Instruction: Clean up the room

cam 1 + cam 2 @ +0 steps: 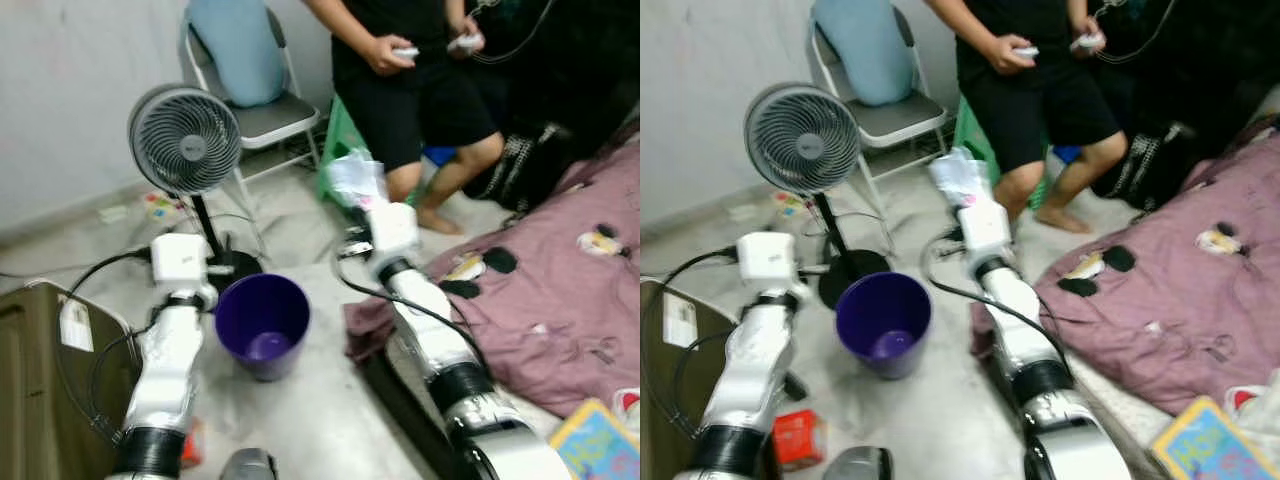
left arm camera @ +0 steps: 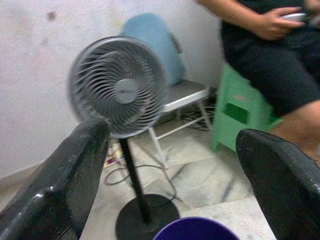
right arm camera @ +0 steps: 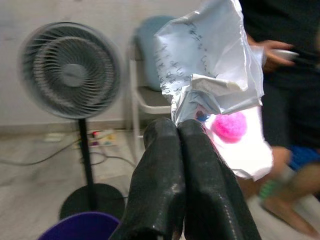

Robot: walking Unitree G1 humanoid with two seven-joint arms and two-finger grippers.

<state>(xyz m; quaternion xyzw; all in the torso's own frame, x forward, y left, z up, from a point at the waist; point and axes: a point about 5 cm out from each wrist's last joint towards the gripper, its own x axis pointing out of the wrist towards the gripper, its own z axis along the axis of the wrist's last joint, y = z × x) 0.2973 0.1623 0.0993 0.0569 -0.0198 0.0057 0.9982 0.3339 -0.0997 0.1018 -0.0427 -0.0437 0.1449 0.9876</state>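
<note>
I have the right gripper (image 3: 184,131) pinched tight on a crumpled plastic wrapper (image 3: 215,85), held up high so it hangs free of the floor on its way to the bin. The purple bin (image 1: 263,322) sits below and to the left of that gripper, between my two arms; it looks empty. My left gripper (image 2: 172,165) hovers near the bin's rim, fingers spread wide and empty, facing the standing fan (image 2: 119,85).
</note>
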